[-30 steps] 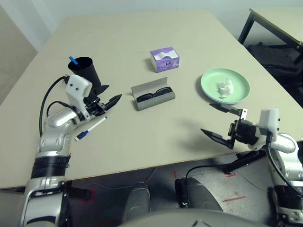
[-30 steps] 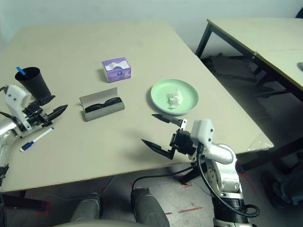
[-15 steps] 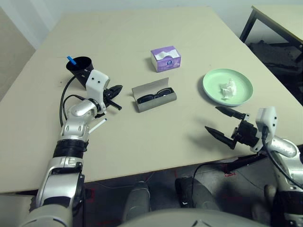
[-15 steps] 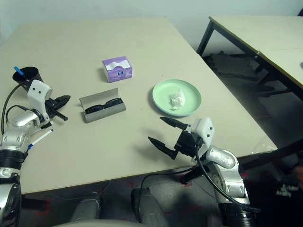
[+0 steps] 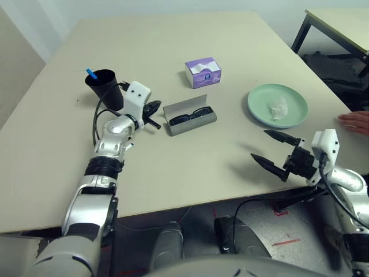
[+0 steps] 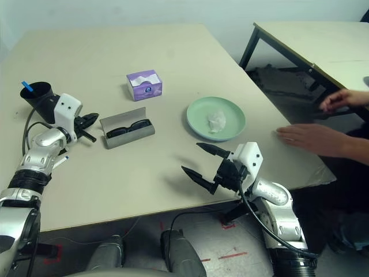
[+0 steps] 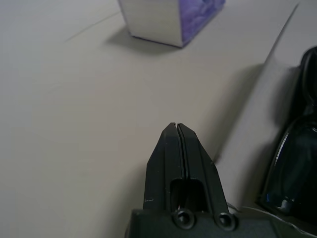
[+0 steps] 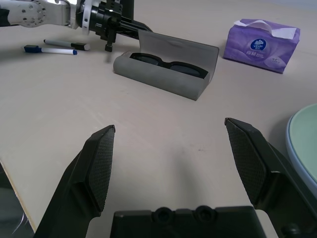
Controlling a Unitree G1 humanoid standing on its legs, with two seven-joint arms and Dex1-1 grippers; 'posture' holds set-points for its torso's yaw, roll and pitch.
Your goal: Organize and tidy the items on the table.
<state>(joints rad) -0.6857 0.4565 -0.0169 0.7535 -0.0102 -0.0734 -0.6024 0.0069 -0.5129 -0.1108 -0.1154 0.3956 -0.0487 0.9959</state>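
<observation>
Beige table (image 5: 173,46): open case (image 5: 190,117) holds sunglasses (image 5: 188,117), green plate (image 5: 259,105) a tissue (image 5: 278,108), cup (image 5: 104,89) a marker (image 5: 90,73). Left gripper (image 5: 154,108) closed, empty beside the case; right gripper (image 5: 275,153) wide open, empty.

The left hand (image 7: 177,130) reaches forward on an extended arm, fingers pressed together; the right hand (image 8: 172,138) hangs level, fingers spread wide.

Lab: bare tables (image 6: 173,52), taped floor (image 6: 230,254).
</observation>
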